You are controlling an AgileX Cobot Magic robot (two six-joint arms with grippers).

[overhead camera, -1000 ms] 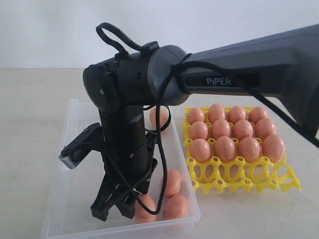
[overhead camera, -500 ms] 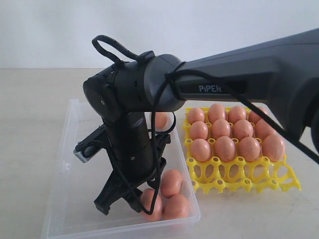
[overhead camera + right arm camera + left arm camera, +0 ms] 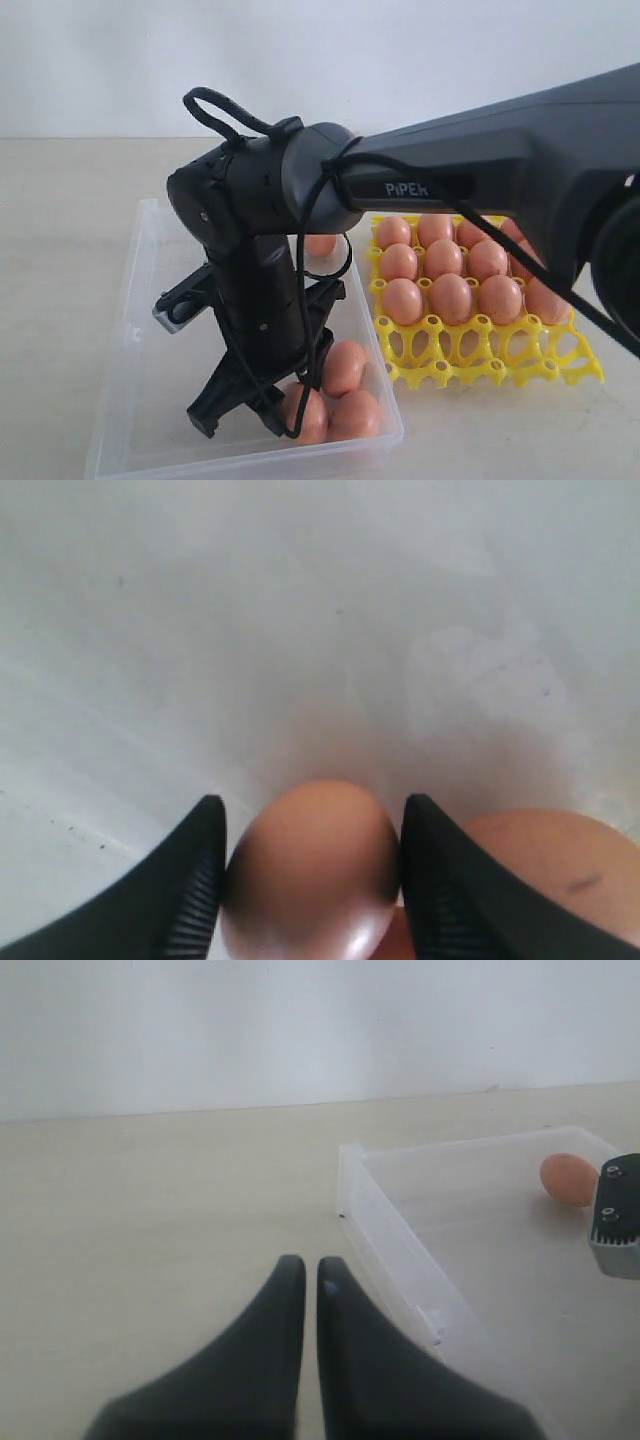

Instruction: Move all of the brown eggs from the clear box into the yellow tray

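at far left, the black left gripper [image 3: 303,1265] hangs over the pale beige table [image 3: 150,1210], its fingers drawn together to a sliver of a gap with nothing between them, just outside a corner of the shallow, rectangular clear box [image 3: 395,1225] of transparent plastic; in the exterior view the box lies on the left half of the table; a dark grey robot arm [image 3: 480,160] marked "piper", with a black cable [image 3: 215,100] looped over its wrist, reaches in from the right, crosses the middle and points steeply down into the near end of the box; there the right gripper [image 3: 313,803], seen from its own wrist camera, has two ribbed black fingers pressed against either side of one smooth, oval brown egg [image 3: 310,880], low in the box, with a second egg just beside it; three brown eggs [image 3: 343,365] cluster in the near right corner of the box, and another lies at its far end, half hidden behind the arm; to the right, beside the box, sits the bright yellow tray [image 3: 480,365], a plastic lattice of round cups; eggs fill its rear rows, some of them masked by the arm, while the row nearest the camera shows bare lattice
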